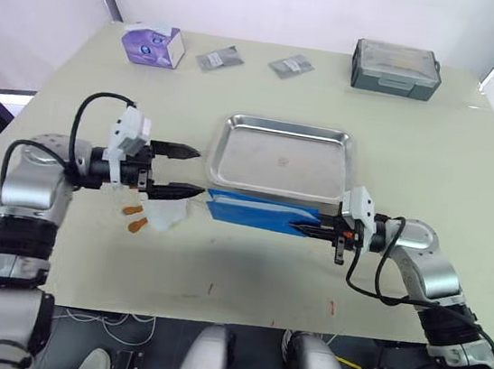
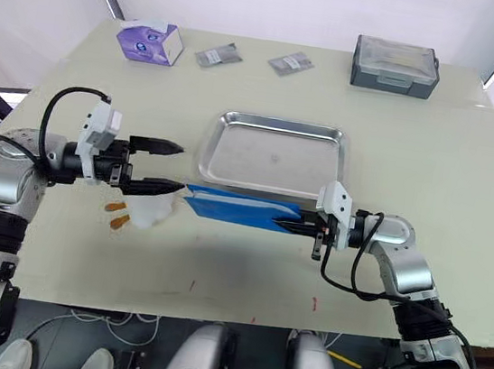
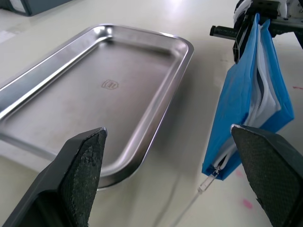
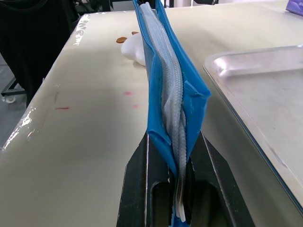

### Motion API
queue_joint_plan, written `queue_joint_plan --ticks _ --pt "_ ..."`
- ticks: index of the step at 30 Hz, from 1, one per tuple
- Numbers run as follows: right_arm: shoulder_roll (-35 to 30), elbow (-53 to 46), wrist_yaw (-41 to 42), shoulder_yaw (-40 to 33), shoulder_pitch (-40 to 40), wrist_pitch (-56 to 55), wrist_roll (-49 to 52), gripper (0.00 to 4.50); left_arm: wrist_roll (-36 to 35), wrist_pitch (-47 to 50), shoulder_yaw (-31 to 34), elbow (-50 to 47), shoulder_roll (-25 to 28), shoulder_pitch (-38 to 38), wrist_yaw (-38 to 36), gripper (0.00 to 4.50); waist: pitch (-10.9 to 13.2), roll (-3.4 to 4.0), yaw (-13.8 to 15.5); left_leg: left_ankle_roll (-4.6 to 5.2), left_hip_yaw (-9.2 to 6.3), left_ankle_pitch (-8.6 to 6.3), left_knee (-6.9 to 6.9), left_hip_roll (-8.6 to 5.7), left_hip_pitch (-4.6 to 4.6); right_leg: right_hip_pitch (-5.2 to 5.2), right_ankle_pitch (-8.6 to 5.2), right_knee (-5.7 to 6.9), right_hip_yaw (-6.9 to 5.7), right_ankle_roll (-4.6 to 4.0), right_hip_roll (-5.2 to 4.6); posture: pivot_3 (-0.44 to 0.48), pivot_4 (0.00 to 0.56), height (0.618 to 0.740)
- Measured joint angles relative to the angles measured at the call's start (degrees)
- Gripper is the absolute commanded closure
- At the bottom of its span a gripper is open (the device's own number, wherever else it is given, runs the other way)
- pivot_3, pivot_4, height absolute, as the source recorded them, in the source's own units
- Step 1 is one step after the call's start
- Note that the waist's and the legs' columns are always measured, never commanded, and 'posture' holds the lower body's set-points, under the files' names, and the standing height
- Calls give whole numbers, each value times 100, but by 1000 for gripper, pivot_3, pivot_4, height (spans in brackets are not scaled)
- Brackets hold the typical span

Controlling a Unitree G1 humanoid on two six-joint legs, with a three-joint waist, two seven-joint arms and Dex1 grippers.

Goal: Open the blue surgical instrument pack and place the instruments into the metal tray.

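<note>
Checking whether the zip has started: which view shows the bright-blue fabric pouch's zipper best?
The right wrist view: the bright-blue fabric pouch stands edge-on in the right gripper, its zip running away. The left wrist view shows its far corner; the head views show its side.

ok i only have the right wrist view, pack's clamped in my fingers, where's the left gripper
observer: the left gripper is open at the free end of the blue pack, opposite the right gripper.
operator: anything in the tray
observer: no, the metal tray is empty, just beyond the pack.
operator: where's the zip pull
observer: the zip pull hangs at the pack's corner by the left gripper.
</note>
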Motion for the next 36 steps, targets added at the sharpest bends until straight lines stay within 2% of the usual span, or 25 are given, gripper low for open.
queue_joint_plan --ticks 9,18,24,36 --pt "2 -3 6 7 26 0 -25 4500 154 -187 -207 239 -159 -256 -342 54 0 0 8 0 1 0 1 -2 -1 0 0 -1 0 0 0 0 150 731" --pt "1 -3 -25 6 128 0 -30 4500 348 -526 -143 957 71 -539 -603 54 0 -1 14 0 1 0 1 -2 -1 0 0 -2 -1 0 -2 0 150 731" --pt "-2 -2 -20 6 130 -1 -35 4500 241 -469 -118 938 161 -528 -749 54 0 -1 13 0 0 0 1 -2 -1 0 0 -1 -1 0 -1 0 150 731" --pt "-20 95 -7 -2 100 -31 -110 4500 374 -571 -375 901 -160 -499 -754 54 0 -1 10 0 1 0 1 -2 -1 0 0 -1 0 0 -1 0 150 731"
